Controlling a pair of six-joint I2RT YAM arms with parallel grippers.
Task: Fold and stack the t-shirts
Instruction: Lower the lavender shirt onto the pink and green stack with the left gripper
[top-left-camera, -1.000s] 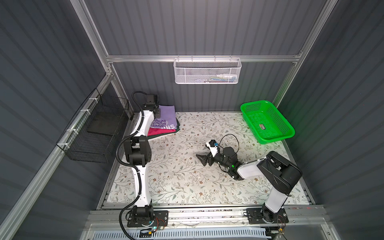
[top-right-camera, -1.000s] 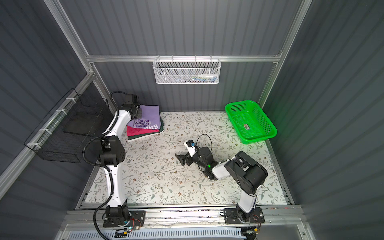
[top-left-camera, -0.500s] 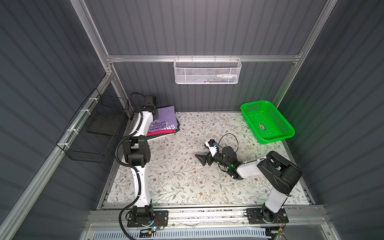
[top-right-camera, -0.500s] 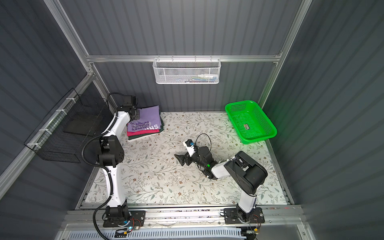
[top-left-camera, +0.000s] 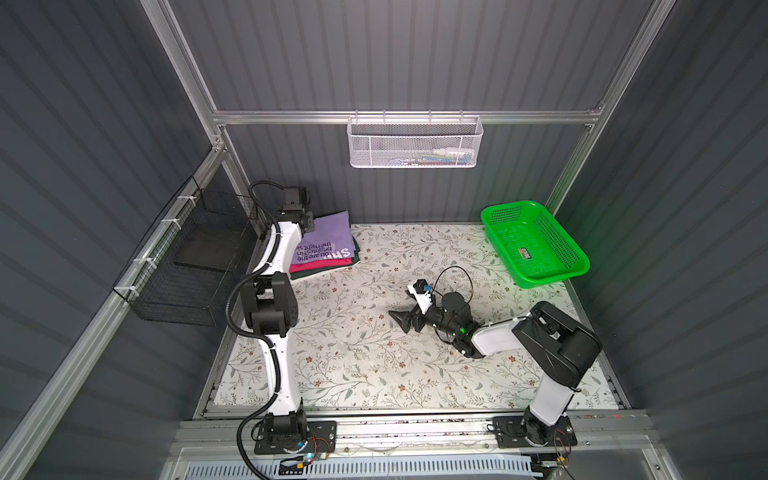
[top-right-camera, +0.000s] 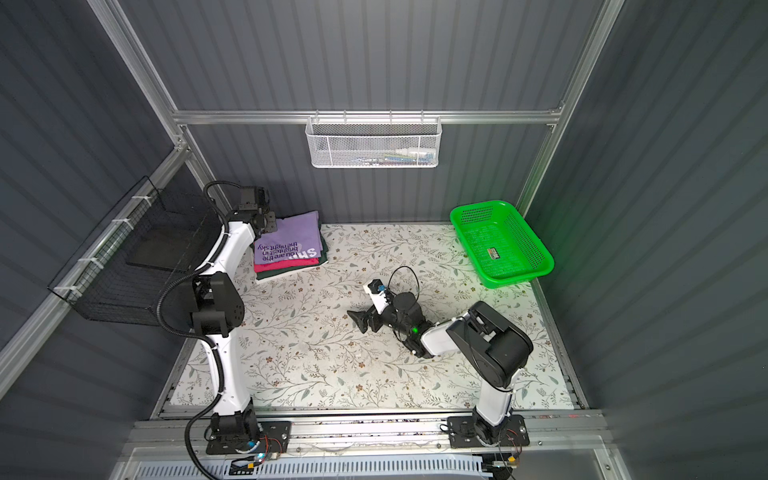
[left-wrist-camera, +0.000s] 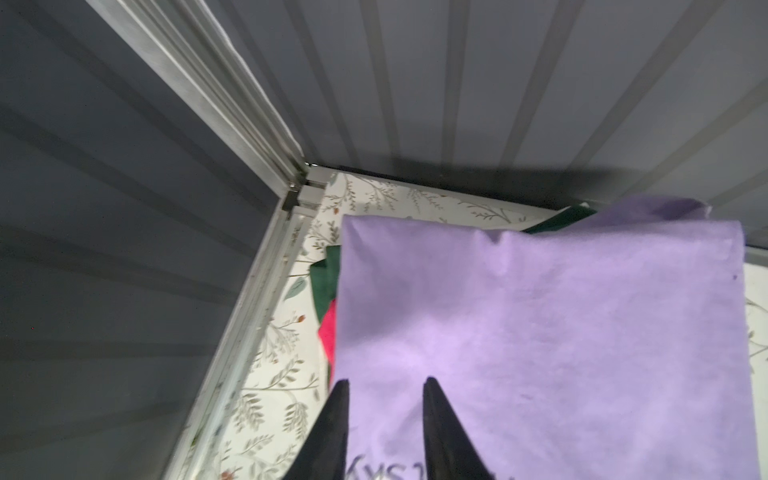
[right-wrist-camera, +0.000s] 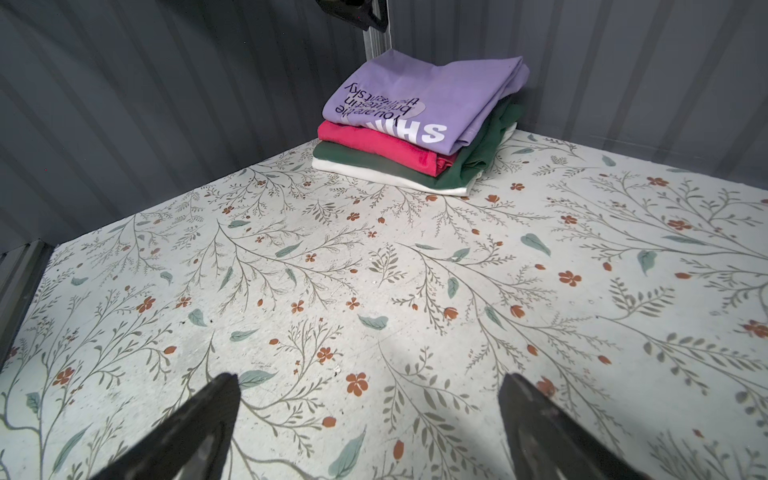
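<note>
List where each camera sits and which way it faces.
Both top views: high above the front rail, looking down on the table; both arms show whole.
Left wrist: on the left arm over the back-left corner, looking down past the left fingers onto the lavender t-shirt.
Right wrist: low over mid-table, facing the t-shirt stack; the right fingers show, spread wide.
Shared: every view shows the lavender t-shirt topping the stack.

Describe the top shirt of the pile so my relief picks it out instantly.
In the back left corner of the floral table, folded shirts are stacked. The top one is the lavender t-shirt, the only one with lettering; below it lie magenta, dark green and white ones.
</note>
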